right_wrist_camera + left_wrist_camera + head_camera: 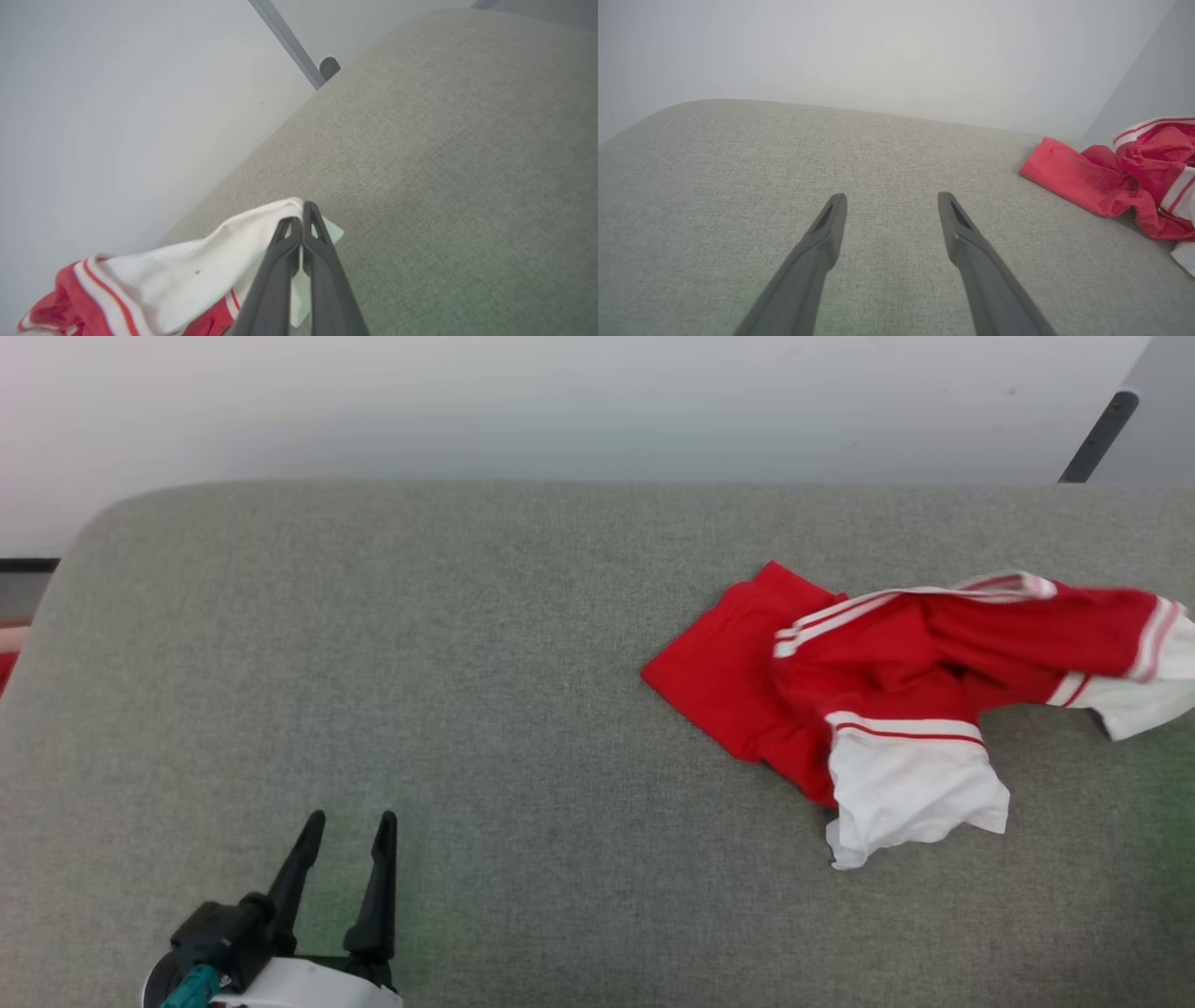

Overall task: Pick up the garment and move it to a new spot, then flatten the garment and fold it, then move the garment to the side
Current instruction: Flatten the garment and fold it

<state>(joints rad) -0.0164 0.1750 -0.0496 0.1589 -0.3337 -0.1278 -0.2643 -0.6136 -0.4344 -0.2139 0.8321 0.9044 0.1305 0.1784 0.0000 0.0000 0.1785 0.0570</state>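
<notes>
The garment, a red shirt with white sleeves and red-and-white striped trim, lies crumpled on the right of the grey cushioned surface. One white sleeve stretches toward the right edge of the head view. In the right wrist view my right gripper is shut on that white sleeve, with the red body trailing to the lower left. My left gripper stands open at the lower left, well apart from the garment. In the left wrist view its fingers hang over bare cushion, and the garment shows at the far right.
A pale wall runs behind the cushion's far edge. A dark slanted bar stands at the back right. The cushion's rounded corner is at the far left, with wide bare fabric between my left gripper and the garment.
</notes>
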